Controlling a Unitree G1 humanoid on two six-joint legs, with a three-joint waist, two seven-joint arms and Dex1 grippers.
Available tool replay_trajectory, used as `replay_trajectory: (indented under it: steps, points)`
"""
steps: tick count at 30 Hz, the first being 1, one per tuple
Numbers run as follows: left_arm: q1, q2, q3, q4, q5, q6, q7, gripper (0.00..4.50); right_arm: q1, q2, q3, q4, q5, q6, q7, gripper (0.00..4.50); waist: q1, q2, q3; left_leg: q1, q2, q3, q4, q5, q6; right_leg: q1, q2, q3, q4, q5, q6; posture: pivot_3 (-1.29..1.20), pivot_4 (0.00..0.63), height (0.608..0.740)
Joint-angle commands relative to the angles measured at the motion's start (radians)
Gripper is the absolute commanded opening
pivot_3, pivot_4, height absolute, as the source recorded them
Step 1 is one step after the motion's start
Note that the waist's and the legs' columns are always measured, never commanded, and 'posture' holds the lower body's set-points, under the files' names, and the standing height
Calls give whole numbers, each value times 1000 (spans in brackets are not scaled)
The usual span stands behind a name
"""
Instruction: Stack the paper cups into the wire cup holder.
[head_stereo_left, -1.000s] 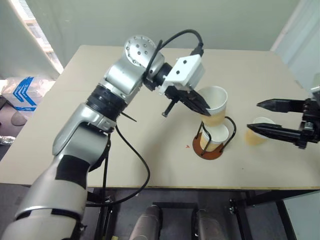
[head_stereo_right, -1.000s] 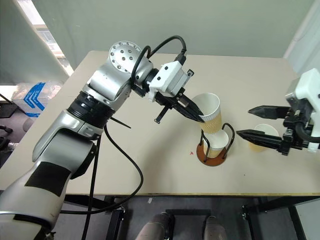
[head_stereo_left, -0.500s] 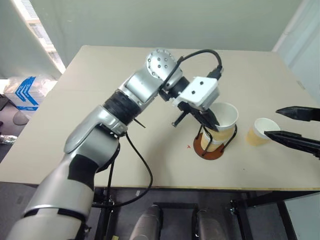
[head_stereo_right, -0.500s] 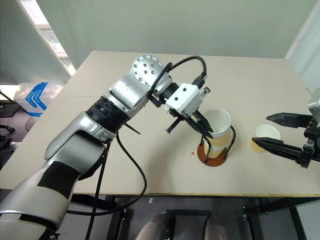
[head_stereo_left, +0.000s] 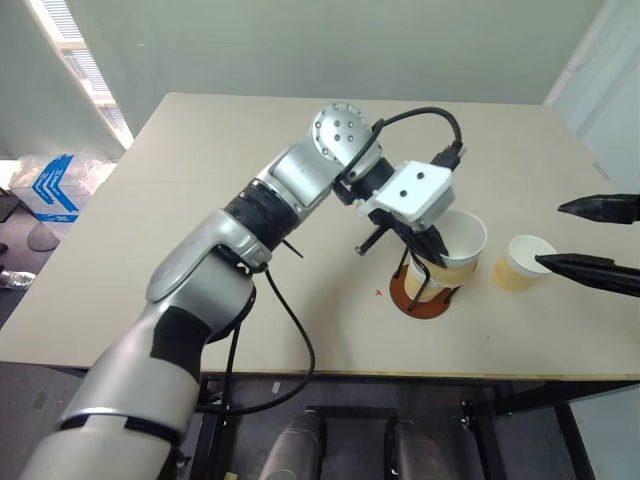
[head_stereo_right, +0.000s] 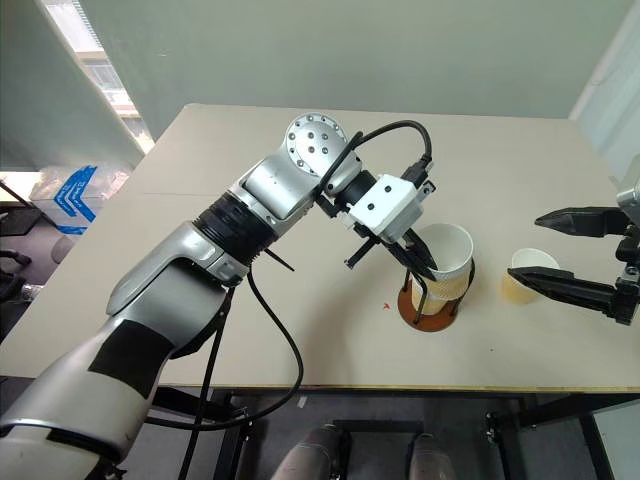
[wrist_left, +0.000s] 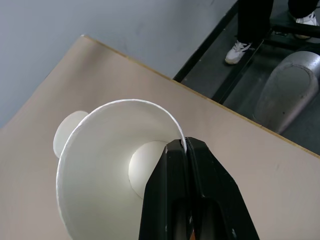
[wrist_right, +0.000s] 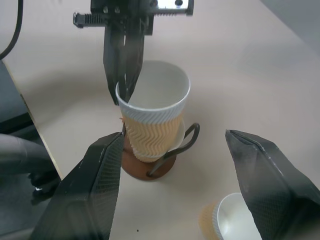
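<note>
One tan-yellow paper cup in the black wire cup holder (head_stereo_right: 432, 305), a second being lowered into it; left fingers (wrist_right: 123, 75) clamped on upper rim. Seat fully, then release. Third cup (head_stereo_right: 528, 273) right, clear of parted right fingers (head_stereo_right: 575, 252).

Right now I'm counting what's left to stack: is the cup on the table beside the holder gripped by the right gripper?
No, the loose cup stands free on the table; the right gripper hangs open, clear of it.
</note>
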Motion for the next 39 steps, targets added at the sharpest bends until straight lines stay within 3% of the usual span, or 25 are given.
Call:
replay_trajectory:
  steps: [1,27,32,39]
  points:
    - [-48,-8,53,26,6,-18,-36,33,-20,0,0,13,-8,-24,-3,3417,0,0,0,0,0,0,0,1,-1,0,0,0,0,0,0,0,150,740]
    - [-30,-45,47,108,172,-113,-36,33,-26,-12,24,37,-60,-45,22,3417,0,0,0,-2,0,2,4,0,-1,0,0,1,0,-1,2,0,150,740]
    - [-29,-68,83,122,191,-102,-36,1608,-26,-13,42,46,-89,-65,36,3417,1,0,0,-2,0,2,5,-1,-1,0,0,1,0,-1,2,0,150,740]
    - [-63,-109,251,144,163,-5,24,4036,-21,-2,118,63,-182,-149,23,3417,1,0,0,-2,0,3,5,-1,0,0,0,1,0,0,3,0,150,740]
